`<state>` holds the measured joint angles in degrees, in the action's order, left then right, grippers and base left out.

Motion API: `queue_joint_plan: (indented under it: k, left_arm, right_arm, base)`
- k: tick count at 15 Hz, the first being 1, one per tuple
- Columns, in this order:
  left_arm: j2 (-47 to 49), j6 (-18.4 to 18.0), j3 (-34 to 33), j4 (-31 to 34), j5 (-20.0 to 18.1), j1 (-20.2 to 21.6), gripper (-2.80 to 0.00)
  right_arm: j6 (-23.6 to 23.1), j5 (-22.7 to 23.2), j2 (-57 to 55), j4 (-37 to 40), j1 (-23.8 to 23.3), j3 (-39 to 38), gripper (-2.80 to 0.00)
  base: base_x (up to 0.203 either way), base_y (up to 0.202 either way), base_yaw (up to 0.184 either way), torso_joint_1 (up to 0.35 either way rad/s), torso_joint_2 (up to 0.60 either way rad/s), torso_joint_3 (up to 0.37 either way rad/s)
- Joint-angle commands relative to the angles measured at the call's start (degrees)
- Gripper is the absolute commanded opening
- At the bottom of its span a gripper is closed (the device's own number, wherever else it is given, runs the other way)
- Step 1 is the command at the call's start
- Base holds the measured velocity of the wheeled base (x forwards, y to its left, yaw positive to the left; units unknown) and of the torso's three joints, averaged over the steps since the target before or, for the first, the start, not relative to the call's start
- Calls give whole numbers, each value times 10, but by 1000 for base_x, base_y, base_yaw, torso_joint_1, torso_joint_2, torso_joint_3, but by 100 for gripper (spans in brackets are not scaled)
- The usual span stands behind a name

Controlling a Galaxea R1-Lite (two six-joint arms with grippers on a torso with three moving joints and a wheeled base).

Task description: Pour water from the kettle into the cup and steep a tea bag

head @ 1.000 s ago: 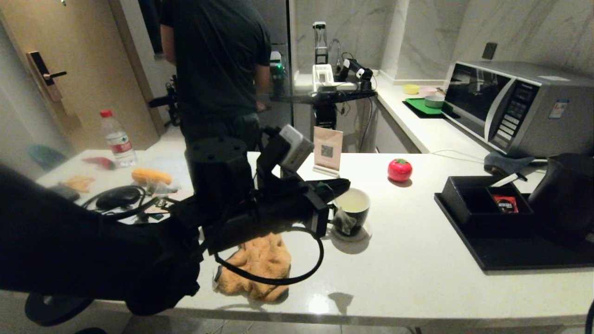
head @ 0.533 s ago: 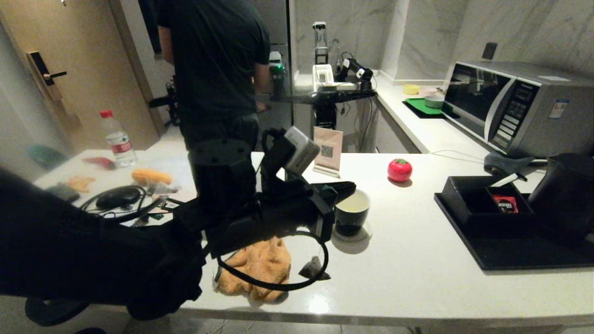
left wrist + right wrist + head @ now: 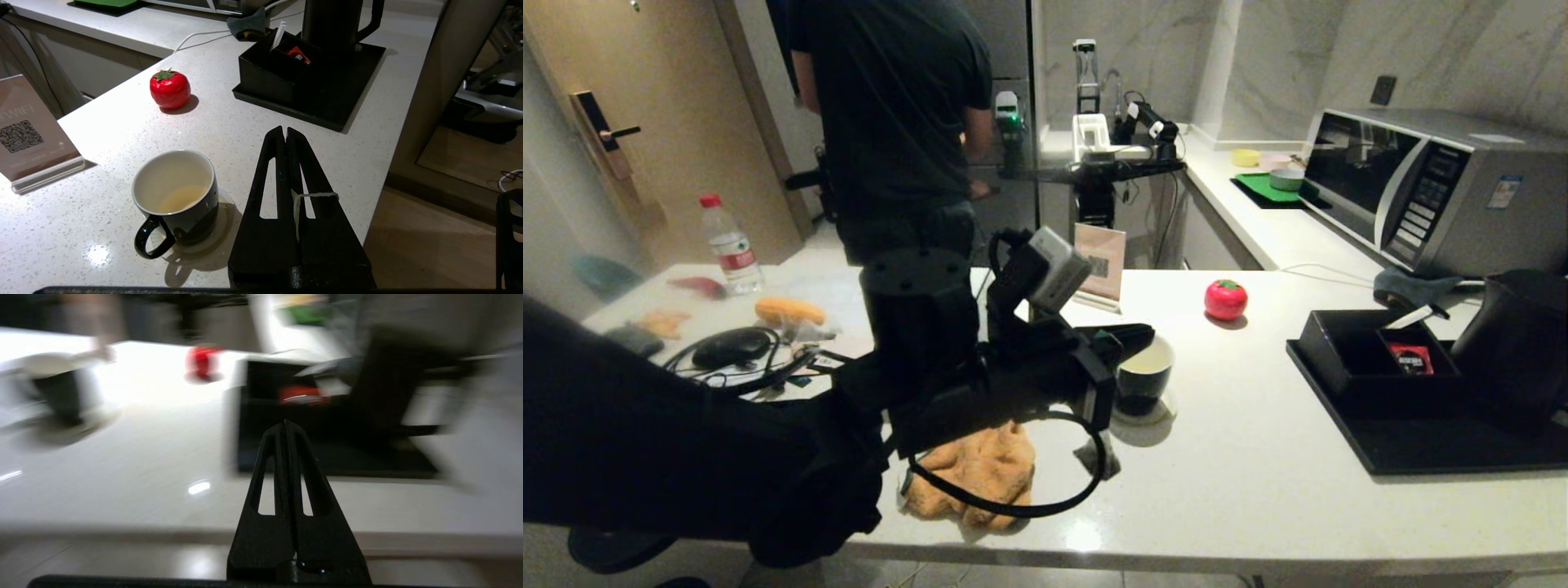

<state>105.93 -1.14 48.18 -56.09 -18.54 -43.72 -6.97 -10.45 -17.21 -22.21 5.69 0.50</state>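
The black cup point(image 3: 1143, 377) point(image 3: 175, 196) stands on a pale coaster mid-counter, with pale yellowish water point(image 3: 179, 198) low in its white inside. My left gripper point(image 3: 1139, 333) point(image 3: 284, 130) hovers just beside the cup's rim, shut on the tea bag's white string point(image 3: 314, 194), which crosses one finger. The tea bag point(image 3: 1097, 459) dangles outside the cup, under the wrist and low over the counter in front of it. The black kettle point(image 3: 1519, 343) point(image 3: 331, 20) stands on the tray at the right. My right gripper point(image 3: 284, 424) is shut and empty, off the counter's front edge, facing the tray.
A black tray point(image 3: 1421, 445) carries a black box with a red sachet point(image 3: 1411, 358). Also here are a red tomato-shaped object point(image 3: 1226, 299), a QR sign point(image 3: 1099, 265), an orange cloth point(image 3: 980, 474), a microwave point(image 3: 1429, 188), a water bottle point(image 3: 729, 245) and a person point(image 3: 890, 122) behind the counter.
The tea bag hung against the cup's near side; it has swung out and now dangles over the counter in front of the cup. My left gripper edged slightly right.
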Motion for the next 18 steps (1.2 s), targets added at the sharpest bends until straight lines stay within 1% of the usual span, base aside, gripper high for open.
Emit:
queue_joint_plan:
  k: [1,3,4,5,7,10,12,14,15,16,18]
  left_arm:
    - [2,0,1,-3,-1,-1,-280]
    - [2,0,0,-3,-1,-1,-280]
    - [0,0,0,-3,-1,-1,-280]
    - [-1,0,0,-3,-1,-1,-280]
    - [-1,0,1,-3,-1,-1,-280]
    - [-3,0,0,-3,-1,-1,-280]
    - [-4,-1,0,-3,-1,-1,-280]
    - [-5,-1,0,-3,-1,-1,-280]
    - [-5,0,0,-3,-1,-1,-280]
    - [-6,0,0,-3,-1,-1,-280]
    - [-6,0,0,-3,-1,-1,-280]
  right_arm:
    - [30,68,10,41,2,-5,-280]
    - [22,76,10,80,2,-5,-280]
    - [14,72,10,83,2,-5,-280]
    - [3,57,10,85,2,-5,-280]
    - [-15,-3,10,98,2,-5,-280]
    - [-19,-76,10,122,1,-5,-280]
    - [-28,-89,11,130,-16,-3,-280]
    - [-39,-80,17,148,-55,2,-280]
    - [-40,-59,31,152,-56,3,-280]
    - [-40,-30,54,161,-57,4,-280]
    - [-40,44,121,192,-57,5,-280]
  base:
    - [0,0,0,0,0,0]
    - [0,0,0,0,0,0]
    - [0,0,0,0,0,0]
    - [0,0,0,0,0,0]
    - [0,0,0,0,0,0]
    - [0,0,0,0,0,0]
    - [0,0,0,0,0,0]
    - [0,0,0,0,0,0]
    - [0,0,0,0,0,0]
    - [0,0,0,0,0,0]
    - [0,0,0,0,0,0]
